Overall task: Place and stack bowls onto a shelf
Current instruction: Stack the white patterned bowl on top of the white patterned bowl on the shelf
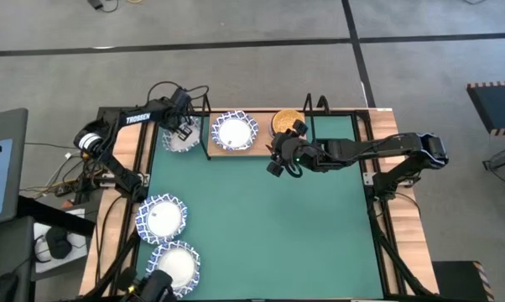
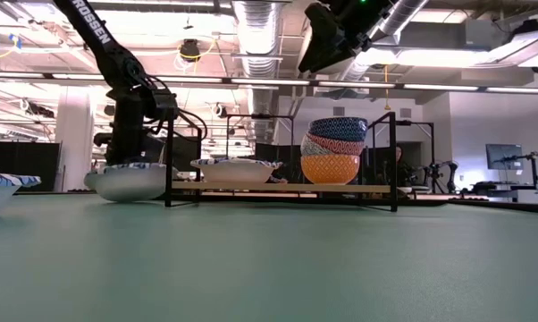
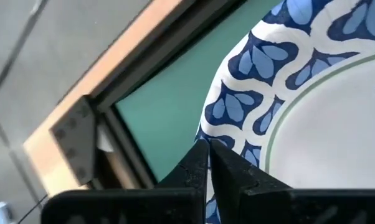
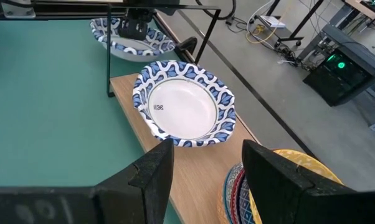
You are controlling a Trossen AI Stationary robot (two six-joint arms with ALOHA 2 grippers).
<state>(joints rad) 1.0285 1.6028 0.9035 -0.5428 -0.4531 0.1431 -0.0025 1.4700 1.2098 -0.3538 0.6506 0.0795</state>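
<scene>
Bowls: two large white ones [image 1: 161, 218] sat on the green mat [image 1: 261, 226] well left of and nearer than the shelf [image 1: 261, 149]. Left gripper [image 1: 184, 127] was clenched on the rim of a third large bowl [image 1: 179, 138] just left of the shelf; lift clear of the wire end support, then nest it into the shelf bowl [image 1: 234, 132]. Small-bowl stack [image 1: 287, 121] sat on the shelf's right, right gripper [image 1: 279, 158] released above. Arm read "TROSSEN" [image 1: 137, 118].

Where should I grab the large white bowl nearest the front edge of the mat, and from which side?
Take the front bowl by its blue lattice rim, coming straight down from above with one finger inside and one outside. It sits upright and open on the green mat, so the thin rim is the only edge to pinch. Choose the side facing away from the neighbouring bowl, which sits close by.
</scene>
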